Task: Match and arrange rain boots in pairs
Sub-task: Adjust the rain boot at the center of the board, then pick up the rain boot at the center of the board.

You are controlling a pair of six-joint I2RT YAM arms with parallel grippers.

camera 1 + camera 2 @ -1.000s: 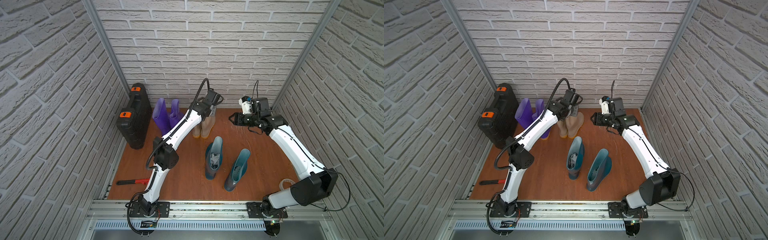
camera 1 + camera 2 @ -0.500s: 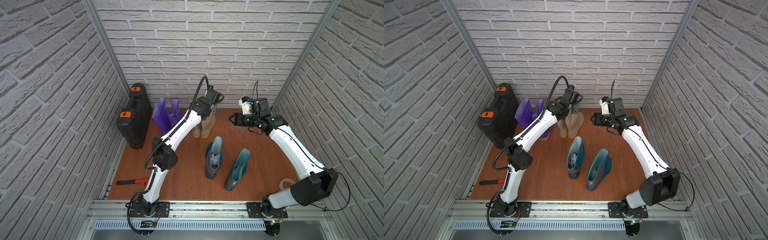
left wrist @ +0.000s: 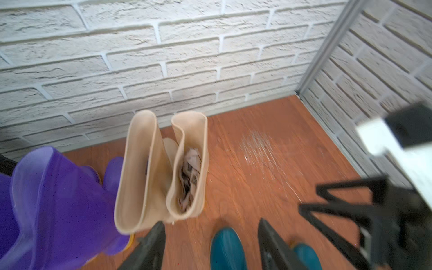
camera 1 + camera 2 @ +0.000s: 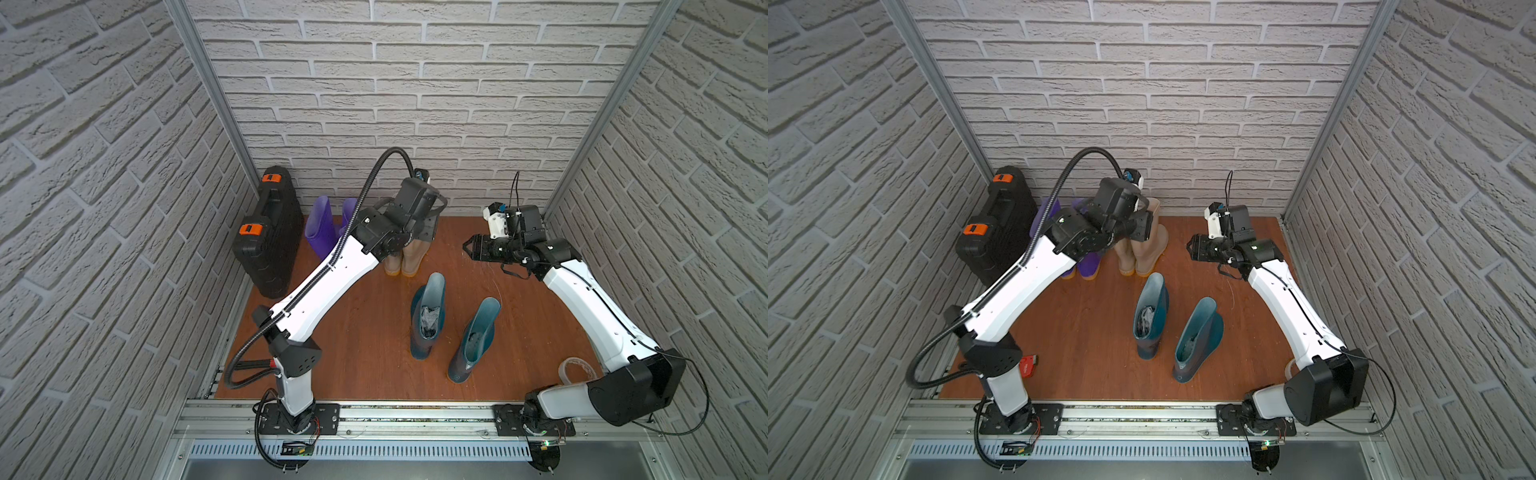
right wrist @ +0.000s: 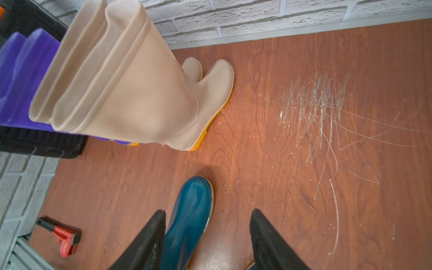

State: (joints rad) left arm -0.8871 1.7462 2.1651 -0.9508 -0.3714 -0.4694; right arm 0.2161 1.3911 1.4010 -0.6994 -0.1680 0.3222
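Two purple rain boots (image 4: pixel 320 226) stand upright at the back left, and two beige ones (image 4: pixel 409 259) stand side by side right of them. Two dark teal boots (image 4: pixel 428 316) (image 4: pixel 478 332) stand apart on the middle of the floor, toes toward the back wall. My left gripper (image 4: pixel 428 226) hovers open just above and in front of the beige pair (image 3: pixel 140 168), holding nothing. My right gripper (image 4: pixel 467 247) hangs open in the air at the back right. In the right wrist view a teal toe (image 5: pixel 191 210) lies below it on the floor.
A black hard case (image 4: pixel 270 237) with orange latches leans on the left wall beside the purple boots. A red-handled tool (image 4: pixel 1027 365) lies at the front left. A translucent ring (image 4: pixel 575 370) sits by the right arm's base. Brick walls close three sides.
My left gripper has gone from shut to open at the top of the beige boots and has risen a little. The right jaws have widened slightly; that arm has stayed in place.
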